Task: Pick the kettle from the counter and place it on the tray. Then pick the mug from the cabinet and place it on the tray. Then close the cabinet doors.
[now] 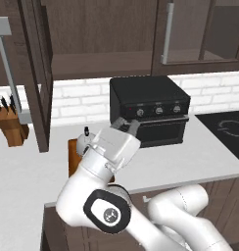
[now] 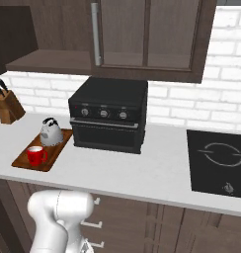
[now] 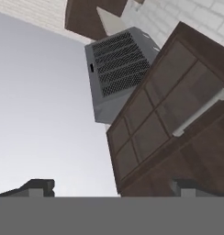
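So the kettle and the red mug are both sitting on the tray, which lies flat on the worktop just left of the black toaster oven. In the right base view the kettle is at the far end of the board and the mug is at the near end, handle pointing toward the oven, with a small gap between the two. From the left base view you only catch the kettle's black knob, part of its body and parts of the tray poking out from behind the arm.

The end effector is in front of the oven's left side in the left base view, fingers spread wide with nothing between them. In the hand view its two dark fingertips stand far apart at the bottom edge, and the camera is looking upward at a glass-panelled cabinet door with its long silver bar handle, plus a grey range hood past it.

The cabinet isn't shut yet. The left door is swung out toward the camera in the left base view, edge on, with its silver handle sticking out, and the bare shelf behind it is exposed. The right-hand door looks flush with the frame in the right base view.

A knife block stands on the worktop left of the tray, and a black cooktop is set into the surface off to the right.
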Tool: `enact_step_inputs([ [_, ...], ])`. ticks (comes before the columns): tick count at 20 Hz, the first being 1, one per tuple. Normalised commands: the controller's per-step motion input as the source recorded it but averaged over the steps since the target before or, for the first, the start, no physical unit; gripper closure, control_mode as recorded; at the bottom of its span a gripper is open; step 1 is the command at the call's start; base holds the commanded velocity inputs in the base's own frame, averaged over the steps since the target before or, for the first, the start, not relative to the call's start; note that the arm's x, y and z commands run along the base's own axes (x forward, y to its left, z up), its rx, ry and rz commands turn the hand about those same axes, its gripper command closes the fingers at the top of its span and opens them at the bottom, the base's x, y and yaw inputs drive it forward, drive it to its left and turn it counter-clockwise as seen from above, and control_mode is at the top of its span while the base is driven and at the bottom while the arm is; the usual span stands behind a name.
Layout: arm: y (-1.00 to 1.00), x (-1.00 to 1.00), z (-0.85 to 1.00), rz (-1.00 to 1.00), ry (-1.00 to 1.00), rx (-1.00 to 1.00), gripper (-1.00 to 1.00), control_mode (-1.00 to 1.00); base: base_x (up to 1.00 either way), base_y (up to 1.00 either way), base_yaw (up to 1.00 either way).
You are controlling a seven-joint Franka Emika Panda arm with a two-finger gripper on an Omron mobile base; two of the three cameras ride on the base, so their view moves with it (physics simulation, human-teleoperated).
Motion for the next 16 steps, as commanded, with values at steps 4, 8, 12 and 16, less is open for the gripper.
enact_step_inputs([
  [4, 0.16, 0.00, -0.23, 0.00, 0.00, -0.05, -1.00, -1.00, 0.00, 0.00, 0.00],
  [8, 0.17, 0.00, -0.17, 0.00, 0.02, -0.04, -1.00, -1.00, 0.00, 0.00, 0.00],
  [12, 0.27, 0.00, -0.08, 0.00, 0.11, -0.04, -1.00, -1.00, 0.00, 0.00, 0.00],
  [16, 0.26, 0.00, 0.00, 0.00, 0.19, -0.03, -1.00, -1.00, 0.00, 0.00, 0.00],
])
